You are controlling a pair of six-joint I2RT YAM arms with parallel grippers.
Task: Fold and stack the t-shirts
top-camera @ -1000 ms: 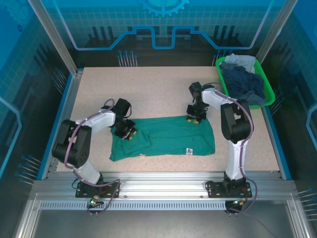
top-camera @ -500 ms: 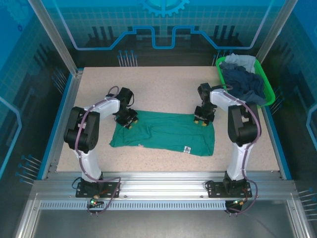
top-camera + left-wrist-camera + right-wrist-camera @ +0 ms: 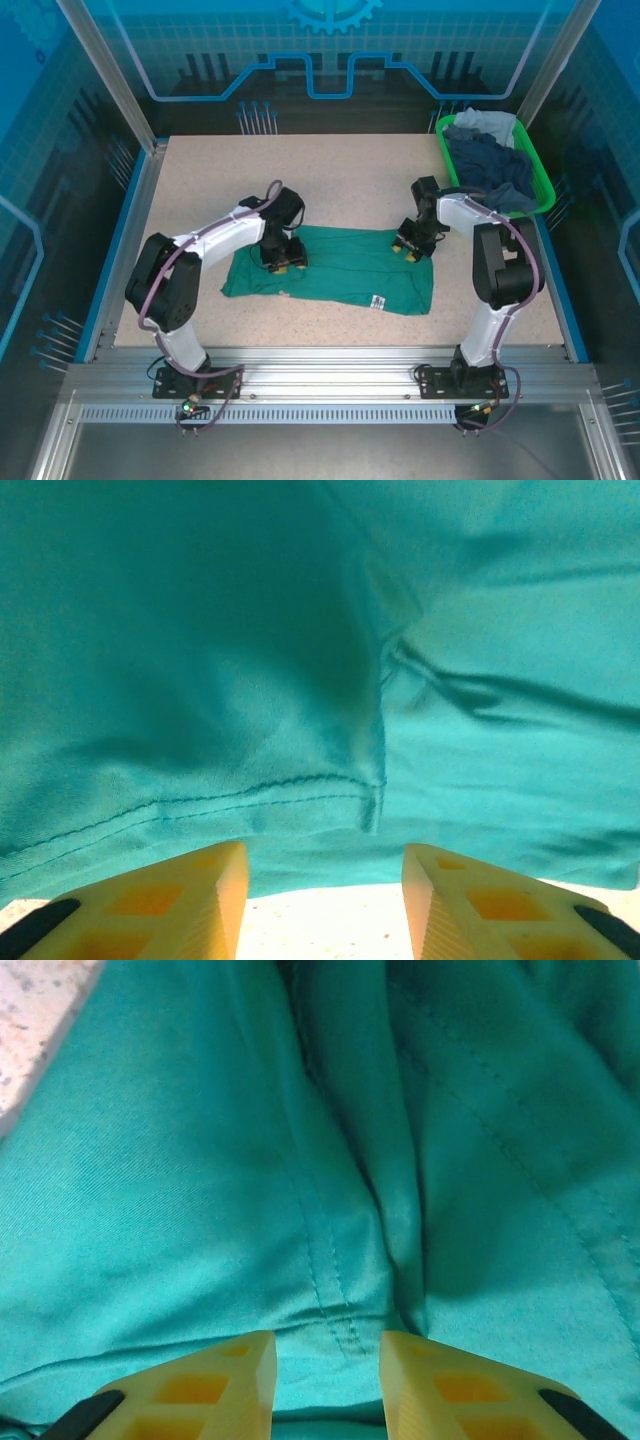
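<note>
**Top view, near to far.** A bare strip of counter (image 3: 330,330) runs between the arm bases and the near hem of the teal-green t-shirt (image 3: 340,275). The shirt lies spread flat with its long side across the counter, between the two arms. A small white tag (image 3: 379,300) sits on the cloth close to the near-right edge. The shirt's near-left corner reaches further left than its far-left one, so the left edge slants. The right edge stops near the right arm, apart from it.

**Left claw** (image 3: 283,262). It hovers over the shirt's left part, well in from the far edge. In its wrist view the left claw (image 3: 325,880) has its jaws moderately parted. The cloth's edge crosses the gap at the tips, a stitched hem runs just ahead, and pale counter shows below. Nothing is gripped.

**Right claw** (image 3: 410,247). It rests at the shirt's far-right corner. In its wrist view the right claw (image 3: 328,1360) has a narrower gap over a stitched hem and a lengthwise crease — cloth lies between the tips, unpinched.

**Far field.** Beyond the shirt, bare speckled surface stretches to the far edge. The green basket (image 3: 541,190) sits at the far-right corner along the counter's right side — a navy shirt (image 3: 490,165) is heaped inside it, with a pale grey-blue shirt (image 3: 485,122) behind.
</note>
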